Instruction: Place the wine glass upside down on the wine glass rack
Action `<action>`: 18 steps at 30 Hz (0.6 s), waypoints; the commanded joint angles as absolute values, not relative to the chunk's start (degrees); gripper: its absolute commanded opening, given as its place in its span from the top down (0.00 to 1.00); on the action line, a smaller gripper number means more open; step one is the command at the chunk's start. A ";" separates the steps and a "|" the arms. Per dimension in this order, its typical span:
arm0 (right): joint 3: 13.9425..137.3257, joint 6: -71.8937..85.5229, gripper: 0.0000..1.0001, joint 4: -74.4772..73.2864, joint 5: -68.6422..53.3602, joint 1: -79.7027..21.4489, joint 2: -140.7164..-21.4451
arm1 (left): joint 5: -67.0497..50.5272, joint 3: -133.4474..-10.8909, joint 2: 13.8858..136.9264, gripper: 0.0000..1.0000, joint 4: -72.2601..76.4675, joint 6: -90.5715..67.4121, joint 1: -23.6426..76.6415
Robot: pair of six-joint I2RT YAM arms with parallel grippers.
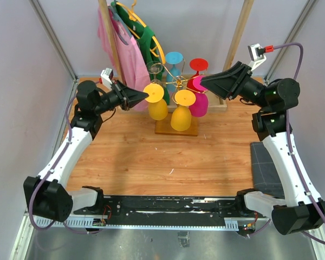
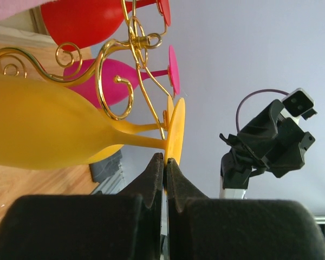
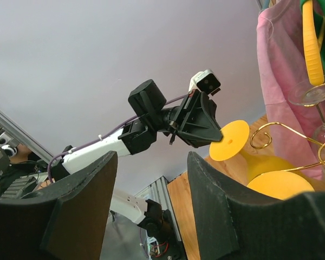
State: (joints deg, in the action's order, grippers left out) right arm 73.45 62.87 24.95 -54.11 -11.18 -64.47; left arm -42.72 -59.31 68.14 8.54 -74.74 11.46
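The left gripper (image 2: pixel 166 162) is pinched together on the rim of the wine glass's round foot. The wine glass (image 1: pixel 157 108) hangs bowl-down at the left side of the wine glass rack (image 1: pixel 177 81), with its foot on top, level with the gripper tip. In the left wrist view the stem runs past a curled wire arm of the rack and the foot sits just beyond the curl; whether the foot bears on the wire cannot be told. The right gripper (image 3: pixel 151 161) has its fingers wide apart with nothing between them, close to the rack's right side near a magenta glass (image 1: pixel 199 104).

The wine glass is opaque, matte yellow, with a rounded bowl, a slim stem and a thin flat disc for a foot. The rack is fine gold wire bent into scrolls, standing on a small rectangular wooden base (image 1: pixel 176 128) on the wood-grain table (image 1: pixel 124 157). The gripper fingers are matte black and blocky.

From above, the hanging glasses, among them a second yellow glass (image 1: pixel 180 118), cover most of the rack's central post. The left wrist view cuts the yellow bowl off at the frame edge. A clear glass (image 3: pixel 314 92) is faint against a pink garment (image 3: pixel 281 76)
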 commanded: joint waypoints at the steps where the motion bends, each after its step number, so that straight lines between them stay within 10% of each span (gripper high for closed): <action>1: 75.32 61.63 0.44 25.50 -53.64 -10.43 -64.05 | -44.62 -63.09 70.65 1.00 11.33 -73.44 12.34; 18: 75.58 60.23 0.45 22.95 -53.18 -10.41 -63.23 | -45.54 -70.07 79.52 1.00 13.49 -72.90 13.53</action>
